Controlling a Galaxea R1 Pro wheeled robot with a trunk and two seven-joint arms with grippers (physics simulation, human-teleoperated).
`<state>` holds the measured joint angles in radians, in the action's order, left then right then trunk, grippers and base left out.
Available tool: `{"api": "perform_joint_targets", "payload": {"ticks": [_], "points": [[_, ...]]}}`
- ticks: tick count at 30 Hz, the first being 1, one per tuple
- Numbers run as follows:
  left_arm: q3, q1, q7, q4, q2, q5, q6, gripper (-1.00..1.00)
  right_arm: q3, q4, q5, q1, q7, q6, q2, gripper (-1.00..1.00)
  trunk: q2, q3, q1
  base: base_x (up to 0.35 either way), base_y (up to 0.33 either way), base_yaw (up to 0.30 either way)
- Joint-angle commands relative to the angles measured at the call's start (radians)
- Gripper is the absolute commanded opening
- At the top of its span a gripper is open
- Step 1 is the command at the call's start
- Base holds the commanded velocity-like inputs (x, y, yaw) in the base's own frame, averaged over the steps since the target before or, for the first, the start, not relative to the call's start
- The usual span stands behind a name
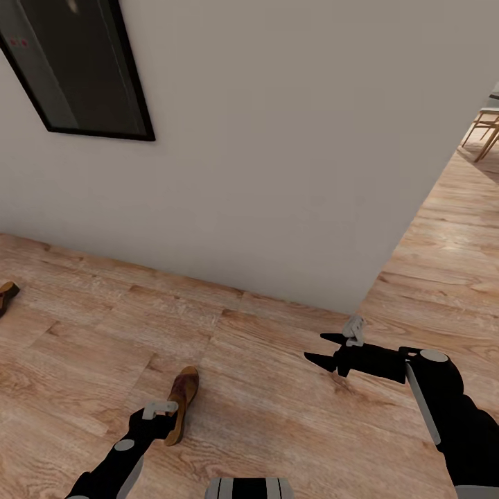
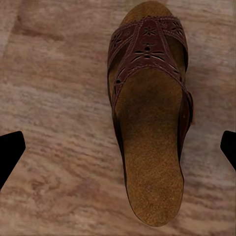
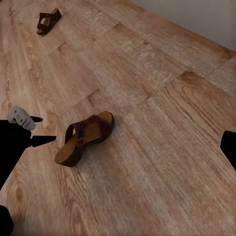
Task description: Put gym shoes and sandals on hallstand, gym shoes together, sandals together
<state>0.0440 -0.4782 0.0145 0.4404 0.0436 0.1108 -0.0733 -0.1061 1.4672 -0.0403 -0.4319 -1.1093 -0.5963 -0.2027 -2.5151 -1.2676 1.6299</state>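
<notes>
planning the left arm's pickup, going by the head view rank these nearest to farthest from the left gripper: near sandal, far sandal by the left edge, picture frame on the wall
1. The near sandal, on the corridor floor right beside the left gripper.
2. The far sandal, cut off at the view's left edge, farther along the floor.
3. The picture frame, high on the wall at upper left, farthest.

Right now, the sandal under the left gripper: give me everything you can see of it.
The near sandal is a wedge-heeled brown open sandal that looks like leather, with a wide strap punched in a flower pattern and a tan, cork-like footbed. It lies upright, sole down, on the wood-plank corridor floor, empty and undamaged. The left gripper hangs over its heel end, fingers spread to either side of it, none touching. Only the floor touches it.
</notes>
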Motion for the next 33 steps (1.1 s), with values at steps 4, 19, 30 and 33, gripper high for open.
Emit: {"api": "perform_joint_targets", "payload": {"ticks": [4,19,30,33], "points": [[-0.004,0.0,0.002,-0.001,0.001,0.01,-0.011,1.0,-0.001,0.001,-0.004,0.0,-0.006,-0.007,0.0,1.0,0.0,-0.001,0.0,0.0,0.0,0.0],[-0.058,0.0,-0.001,0.0,0.001,0.005,-0.046,1.0,-0.002,0.001,-0.003,-0.001,-0.006,-0.007,0.0,1.0,-0.002,-0.04,0.003,0.0,0.0,0.0],[-0.058,0.0,-0.001,-0.005,0.002,0.001,-0.107,1.0,-0.003,0.002,-0.003,-0.001,-0.006,-0.007,0.0,1.0,-0.005,-0.1,0.008,0.0,0.0,0.0],[-0.058,0.0,-0.001,-0.002,0.003,0.001,-0.111,1.0,-0.002,0.002,-0.003,0.0,-0.006,-0.007,0.0,1.0,-0.005,-0.116,0.01,0.0,0.0,0.0]]}}
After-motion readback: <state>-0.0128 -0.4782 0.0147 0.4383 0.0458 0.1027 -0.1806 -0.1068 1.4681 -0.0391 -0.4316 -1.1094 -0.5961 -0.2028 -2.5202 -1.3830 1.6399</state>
